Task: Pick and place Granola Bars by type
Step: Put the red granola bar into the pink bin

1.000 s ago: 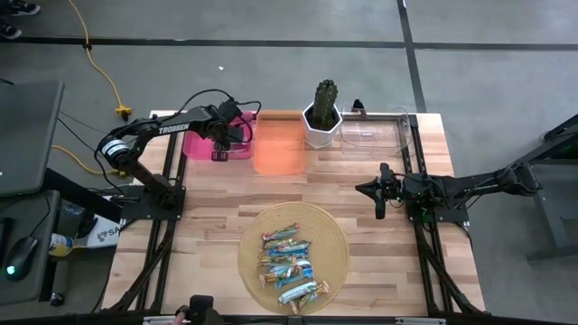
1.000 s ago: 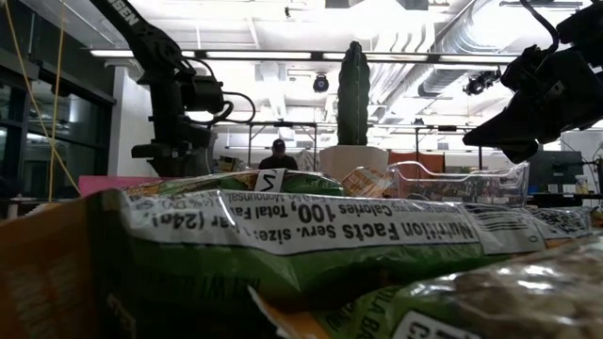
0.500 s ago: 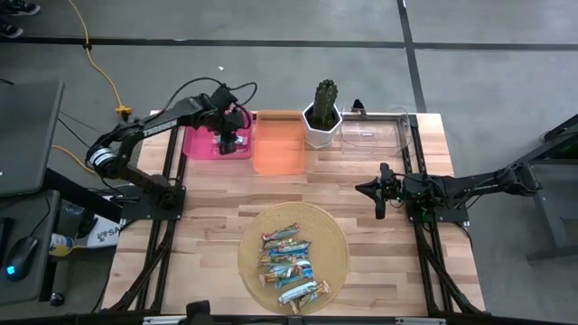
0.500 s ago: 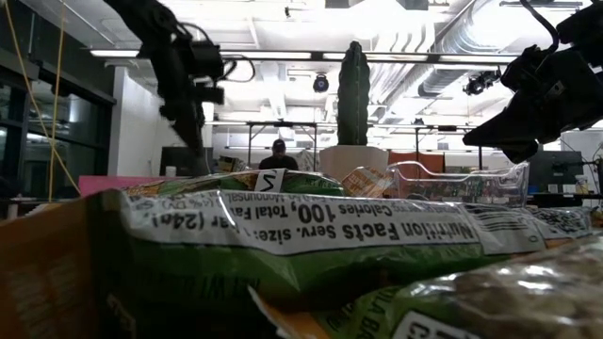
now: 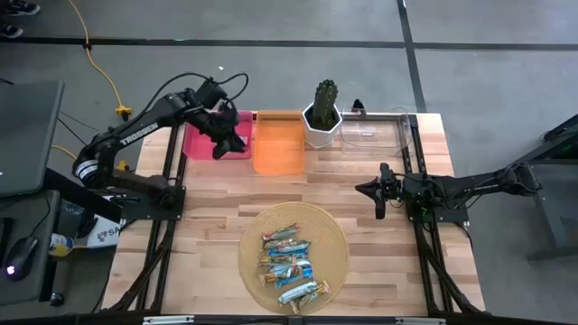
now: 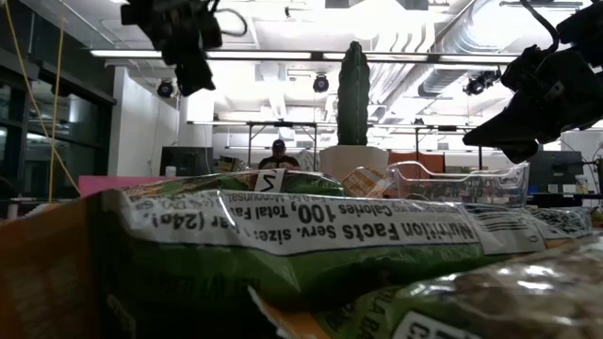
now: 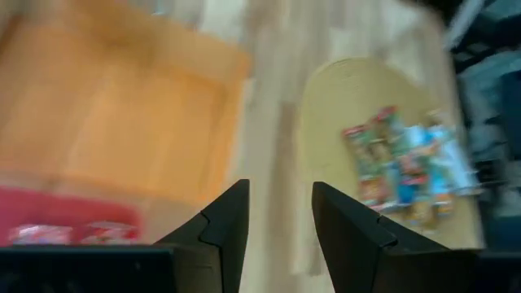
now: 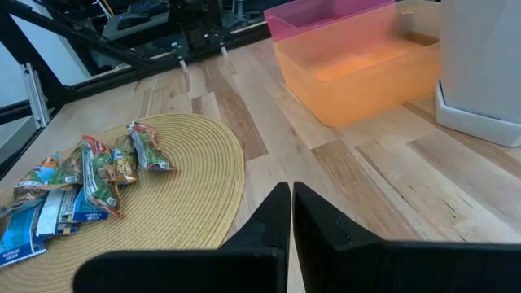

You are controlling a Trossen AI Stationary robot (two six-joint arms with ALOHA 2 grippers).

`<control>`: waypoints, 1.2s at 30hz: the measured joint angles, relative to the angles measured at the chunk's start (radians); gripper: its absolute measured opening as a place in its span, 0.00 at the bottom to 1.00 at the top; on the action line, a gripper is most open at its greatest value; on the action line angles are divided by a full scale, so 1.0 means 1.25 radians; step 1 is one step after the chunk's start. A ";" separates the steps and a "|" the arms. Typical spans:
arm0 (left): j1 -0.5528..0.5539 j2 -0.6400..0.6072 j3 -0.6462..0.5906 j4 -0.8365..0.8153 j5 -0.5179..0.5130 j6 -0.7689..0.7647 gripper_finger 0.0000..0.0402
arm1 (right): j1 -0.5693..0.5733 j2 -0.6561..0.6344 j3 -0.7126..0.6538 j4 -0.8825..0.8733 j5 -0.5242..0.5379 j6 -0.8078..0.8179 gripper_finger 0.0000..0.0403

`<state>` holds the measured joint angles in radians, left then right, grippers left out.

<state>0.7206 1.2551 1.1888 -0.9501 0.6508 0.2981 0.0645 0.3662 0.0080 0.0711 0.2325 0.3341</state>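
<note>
Several granola bars in blue-white, brown and green wrappers lie in a heap on a round woven mat; the right wrist view shows them too, and the low view has them right in front. Two red-and-white bars lie in the pink bin. My left gripper is open and empty, high above the pink bin's right end. My right gripper is shut and empty, waiting over the table's right part.
An orange bin stands right of the pink one at the far edge. Beside it are a green cactus in a white pot and a clear bin. Bare wood lies between the bins and the mat.
My left gripper has risen from just over the pink bin to well above it, staying over the bin's right end, while its arm swung out toward the far left corner. The right arm and the bars kept still.
</note>
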 joint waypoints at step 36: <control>-0.934 0.122 0.002 0.371 -0.749 -0.684 0.33 | 0.000 -0.001 0.000 -0.001 0.000 0.000 0.00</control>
<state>-0.4467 1.4080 1.1912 -0.4865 -0.2849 -0.5573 0.0646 0.3653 0.0079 0.0696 0.2323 0.3340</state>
